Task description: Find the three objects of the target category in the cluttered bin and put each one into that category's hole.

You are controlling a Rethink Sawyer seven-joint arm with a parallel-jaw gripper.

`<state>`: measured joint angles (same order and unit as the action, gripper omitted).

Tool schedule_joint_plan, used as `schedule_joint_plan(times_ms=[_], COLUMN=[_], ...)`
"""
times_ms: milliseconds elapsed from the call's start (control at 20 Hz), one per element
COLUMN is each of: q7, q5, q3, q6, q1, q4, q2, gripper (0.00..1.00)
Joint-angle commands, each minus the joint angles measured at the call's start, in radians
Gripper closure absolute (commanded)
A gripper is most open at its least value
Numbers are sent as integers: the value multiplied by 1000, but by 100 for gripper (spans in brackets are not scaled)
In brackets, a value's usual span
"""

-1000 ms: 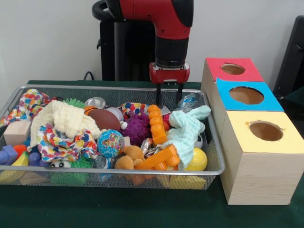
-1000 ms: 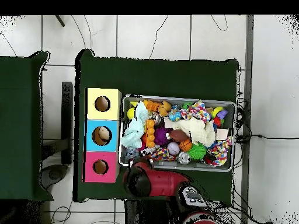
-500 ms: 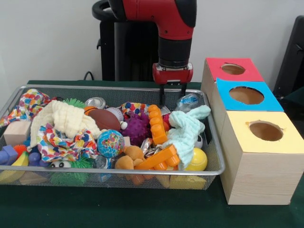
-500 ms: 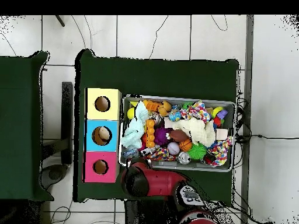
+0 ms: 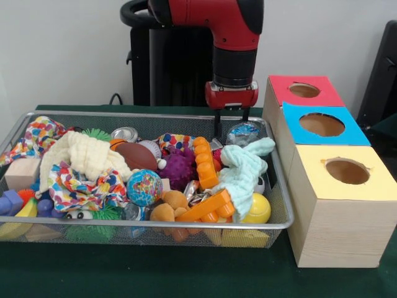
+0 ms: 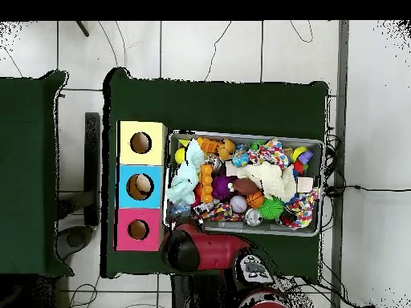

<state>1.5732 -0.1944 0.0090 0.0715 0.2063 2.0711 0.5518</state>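
Observation:
The wire mesh bin (image 5: 155,115) is full of toys; it also shows in the overhead view (image 6: 241,134). One crumpled see-through bluish plastic piece (image 5: 245,132) lies at the bin's far right corner, behind a mint cloth (image 5: 243,171). My gripper (image 5: 231,129) hangs open at that piece, its right finger against the plastic. In the overhead view the arm (image 6: 193,247) hides the gripper. The blue-topped box's hole (image 5: 321,124) is right of the bin, between the red and yellow boxes; it also shows in the overhead view (image 6: 140,187). Other plastic pieces are not clearly visible.
The red-topped box (image 5: 304,90) stands behind the blue one and the yellow-topped box (image 5: 347,171) in front. In the bin lie a globe ball (image 5: 144,186), orange bricks (image 5: 205,162), a purple spiky ball (image 5: 180,167), a metal tin (image 5: 125,134) and cloths.
The gripper has moved right along the bin's far side, towards the boxes, and now stands at the plastic piece. That piece has shifted; nothing else in the bin has.

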Motion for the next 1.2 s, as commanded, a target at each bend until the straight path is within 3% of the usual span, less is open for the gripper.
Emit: schedule_joint_plan(times_ms=[50, 350, 650, 1200], q7=[100, 72, 8, -28], q5=[-6, -18, -97, -269], q3=[-12, -78, -107, 48], q6=[-81, -104, -94, -80], q1=[-14, -82, -115, -38], q4=[-94, -120, -152, -189], q2=[34, 63, 85, 47], gripper=[0, 0, 0, 0])
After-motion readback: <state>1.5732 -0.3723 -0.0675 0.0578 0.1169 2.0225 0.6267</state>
